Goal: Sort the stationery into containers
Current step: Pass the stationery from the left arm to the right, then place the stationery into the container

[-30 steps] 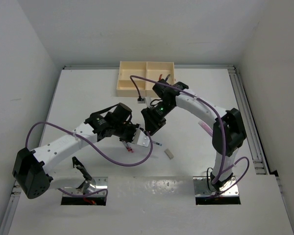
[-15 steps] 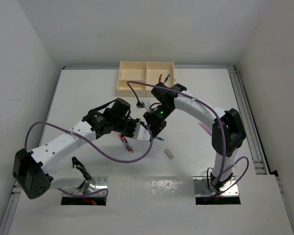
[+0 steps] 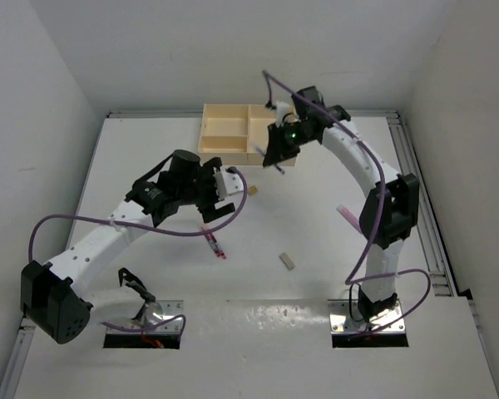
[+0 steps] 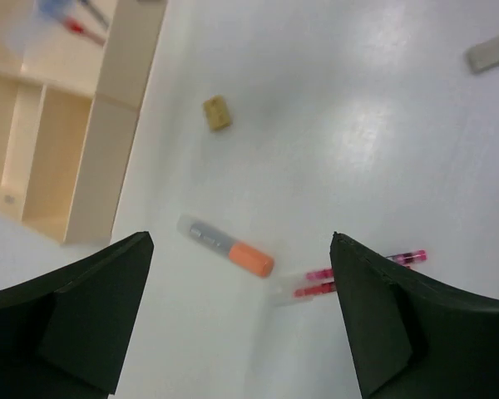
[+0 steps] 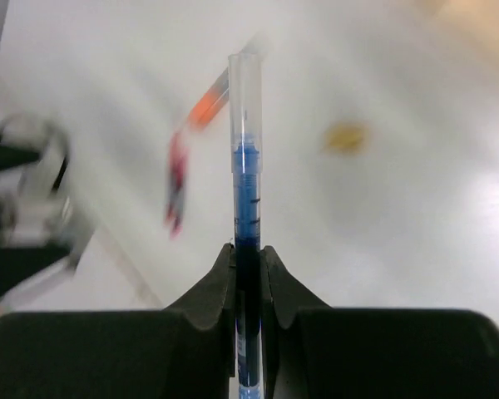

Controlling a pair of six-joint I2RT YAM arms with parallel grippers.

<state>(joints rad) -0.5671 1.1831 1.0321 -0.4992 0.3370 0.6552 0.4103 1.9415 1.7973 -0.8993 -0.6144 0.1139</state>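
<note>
My right gripper (image 5: 247,258) is shut on a blue pen (image 5: 245,166), which sticks out past its fingertips. In the top view that gripper (image 3: 276,160) hangs at the front edge of the cream tray (image 3: 224,154), over the large compartment. My left gripper (image 4: 241,238) stands open and empty above the table, and appears in the top view (image 3: 224,199) too. Below it lie an orange marker (image 4: 229,248) and two red pens (image 4: 353,276). A tan block (image 4: 217,112) sits nearer the tray (image 4: 116,91). The grey eraser (image 3: 288,261) lies apart.
A pink pen-like item (image 3: 347,214) lies beside the right arm. Something red (image 4: 83,32) rests in the tray's large compartment. Purple cables loop off both arms. White walls close in the table on three sides.
The right gripper shut on the blue pen at the table's middle and carried it up to the tray. The left gripper opened wide and drew back from the red pens.
</note>
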